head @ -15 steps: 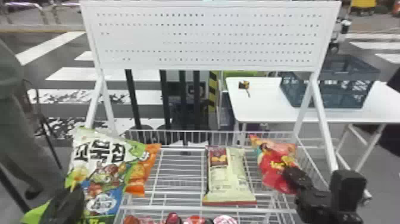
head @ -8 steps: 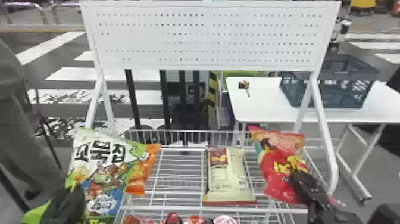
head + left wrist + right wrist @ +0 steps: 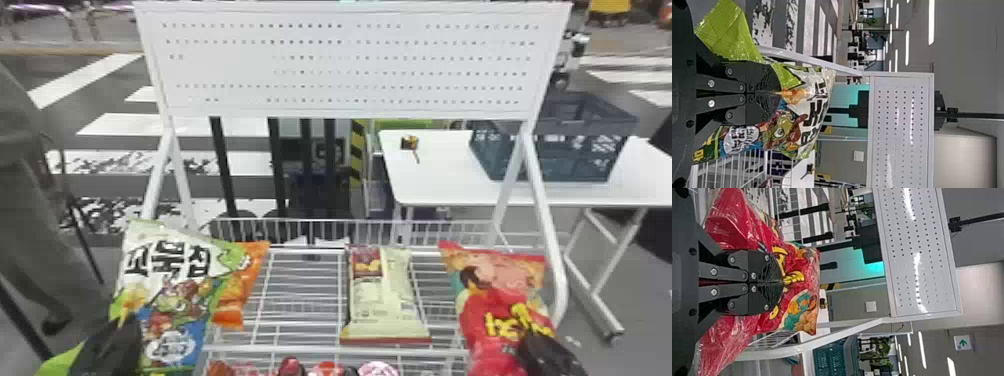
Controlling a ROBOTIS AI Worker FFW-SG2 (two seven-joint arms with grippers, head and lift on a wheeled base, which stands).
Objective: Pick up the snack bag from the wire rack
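Snack bag, the red one, is upright at the right side of the wire rack, pinched between the nearly closed fingers of the right end effector, while the left end effector clamps a green-and-white bag at the left. Since the previous frame, the red bag and its end effector have shifted lower and rightward in the head view. A pale bag lies mid-rack; behind are a perforated panel, a white worktop with a crate and striped ground.

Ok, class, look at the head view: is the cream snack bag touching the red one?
No, wires of the rack show between the cream snack bag and the red one.
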